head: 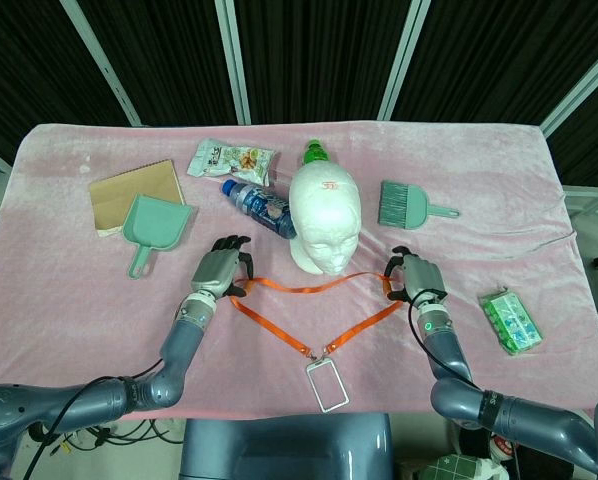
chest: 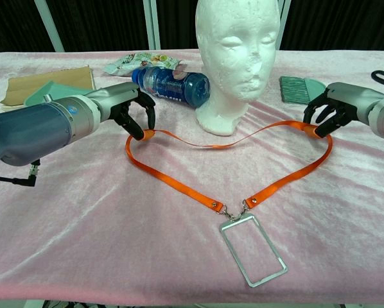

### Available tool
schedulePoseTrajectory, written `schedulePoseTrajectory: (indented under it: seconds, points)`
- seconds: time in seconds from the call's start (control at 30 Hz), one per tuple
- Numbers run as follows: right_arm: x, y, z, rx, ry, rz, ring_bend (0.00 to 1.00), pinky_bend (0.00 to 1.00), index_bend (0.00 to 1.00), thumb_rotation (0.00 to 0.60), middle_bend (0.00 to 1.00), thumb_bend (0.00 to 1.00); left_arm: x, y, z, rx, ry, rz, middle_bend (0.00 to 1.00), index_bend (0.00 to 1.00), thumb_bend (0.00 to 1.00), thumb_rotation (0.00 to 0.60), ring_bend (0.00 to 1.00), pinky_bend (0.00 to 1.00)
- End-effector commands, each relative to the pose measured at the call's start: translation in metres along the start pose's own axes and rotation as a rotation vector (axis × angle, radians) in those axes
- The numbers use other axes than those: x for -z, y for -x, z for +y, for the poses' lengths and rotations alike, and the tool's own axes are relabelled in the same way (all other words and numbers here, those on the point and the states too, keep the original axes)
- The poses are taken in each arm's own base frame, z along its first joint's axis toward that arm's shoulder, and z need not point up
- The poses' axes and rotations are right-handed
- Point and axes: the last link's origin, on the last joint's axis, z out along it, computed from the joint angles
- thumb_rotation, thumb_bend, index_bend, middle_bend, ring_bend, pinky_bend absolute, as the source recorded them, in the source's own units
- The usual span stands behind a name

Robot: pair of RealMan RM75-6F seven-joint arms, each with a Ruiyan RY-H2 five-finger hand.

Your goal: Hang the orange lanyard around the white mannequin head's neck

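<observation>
Lanyard (chest: 179,183) spread on the tabletop before the head (chest: 237,58), mid-table. Left hand (chest: 124,109) and right hand (chest: 333,109) apparently pinch opposite sides, holding the loop wide for lifting over.

L arm: reaches in low over worktop (chest: 115,231), left robot hand (chest: 129,109) left of mannequin head (chest: 237,51), fingers curled, pinching lanyard (chest: 179,186) | R arm: mirrored, right robot hand (chest: 330,112) right of head, pinching lanyard
</observation>
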Motion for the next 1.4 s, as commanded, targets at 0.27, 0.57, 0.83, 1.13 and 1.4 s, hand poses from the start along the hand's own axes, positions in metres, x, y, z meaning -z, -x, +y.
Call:
schedulePoseTrajectory:
  seconds: [0.27, 0.57, 0.83, 1.13, 1.4]
  points:
    - [0.007, -0.007, -0.004, -0.022, -0.027, 0.008, 0.24, 0.28, 0.73, 0.600, 0.18, 0.51, 0.002, -0.003, 0.004, 0.099, 0.043, -0.003, 0.11, 0.62, 0.49, 0.600, 0.00, 0.00]
    - [0.012, -0.008, -0.004, -0.024, -0.041, 0.003, 0.24, 0.28, 0.73, 0.600, 0.18, 0.51, 0.004, -0.006, 0.003, 0.121, 0.064, 0.012, 0.11, 0.63, 0.49, 0.600, 0.00, 0.00]
    - [0.025, -0.017, -0.006, -0.050, -0.080, 0.013, 0.24, 0.28, 0.73, 0.600, 0.18, 0.51, 0.012, -0.013, -0.001, 0.187, 0.108, -0.010, 0.11, 0.63, 0.49, 0.600, 0.00, 0.00]
    - [0.057, -0.035, 0.007, -0.076, -0.114, 0.040, 0.24, 0.28, 0.73, 0.600, 0.18, 0.51, 0.030, -0.018, -0.003, 0.199, 0.189, -0.055, 0.11, 0.63, 0.48, 0.600, 0.00, 0.00]
    - [0.081, -0.057, 0.007, -0.134, -0.161, 0.091, 0.24, 0.28, 0.73, 0.600, 0.18, 0.51, 0.046, -0.029, 0.015, 0.228, 0.288, -0.053, 0.11, 0.63, 0.48, 0.600, 0.00, 0.00]
